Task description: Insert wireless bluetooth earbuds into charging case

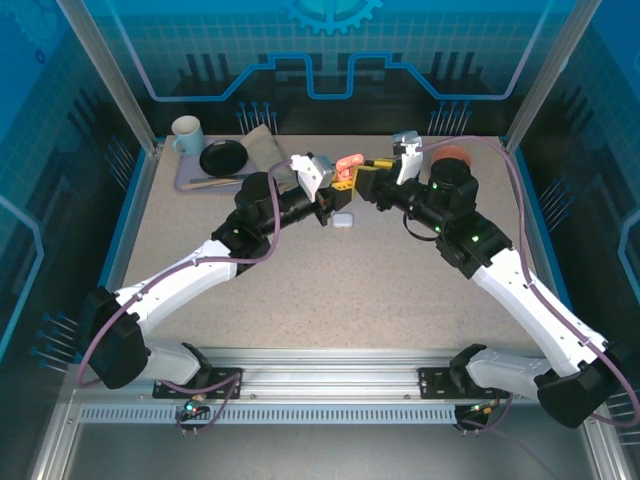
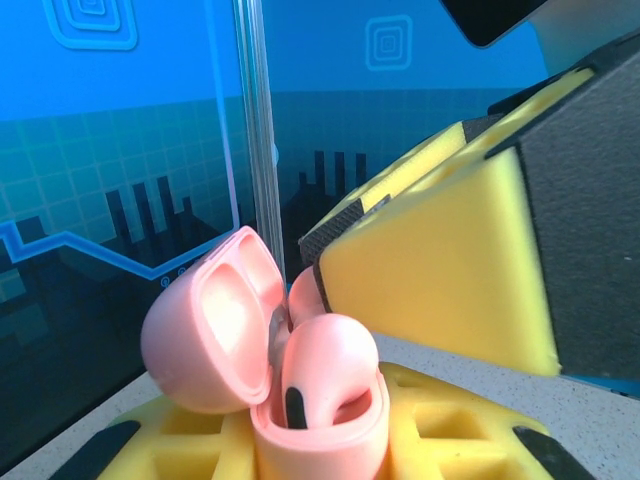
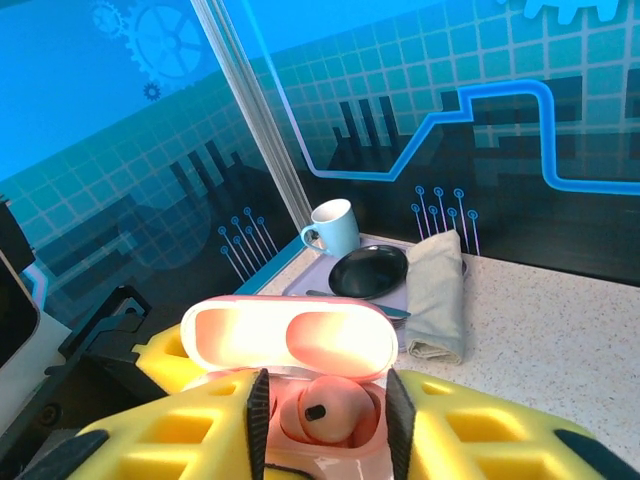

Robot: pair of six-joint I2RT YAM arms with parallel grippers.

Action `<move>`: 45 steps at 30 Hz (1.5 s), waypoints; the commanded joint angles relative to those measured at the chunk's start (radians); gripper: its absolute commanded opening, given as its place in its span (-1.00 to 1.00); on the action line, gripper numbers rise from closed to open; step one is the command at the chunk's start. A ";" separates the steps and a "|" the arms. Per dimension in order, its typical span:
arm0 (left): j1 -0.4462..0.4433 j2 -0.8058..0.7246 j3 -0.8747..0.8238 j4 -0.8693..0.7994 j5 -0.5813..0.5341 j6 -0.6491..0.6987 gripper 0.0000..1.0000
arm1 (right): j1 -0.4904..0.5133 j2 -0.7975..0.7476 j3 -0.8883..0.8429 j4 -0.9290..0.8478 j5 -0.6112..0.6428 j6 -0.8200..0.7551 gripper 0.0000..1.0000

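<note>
Pink case [image 3: 300, 345] clamped in left jaws, right jaws astride it, grip unclear; mug [image 3: 335, 226], cloth [image 3: 437, 290] beyond.

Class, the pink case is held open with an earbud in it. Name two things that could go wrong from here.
The pink earbud seems to stand proud of the pink case; if not seated, it may block the lid or fall out. The right gripper straddles the case closely, so pulling back could catch the lid or jolt the case.
</note>
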 commanded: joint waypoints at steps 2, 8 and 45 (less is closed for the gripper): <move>0.010 0.006 0.034 0.058 -0.009 -0.025 -1.00 | 0.007 -0.016 0.023 -0.012 0.039 0.011 -0.15; 0.009 0.005 0.028 0.059 -0.009 -0.026 -1.00 | -0.012 -0.034 0.033 -0.011 0.071 0.044 0.14; 0.020 0.058 -0.053 0.005 0.095 0.121 -1.00 | -0.133 0.502 0.688 -0.885 -0.109 0.158 0.30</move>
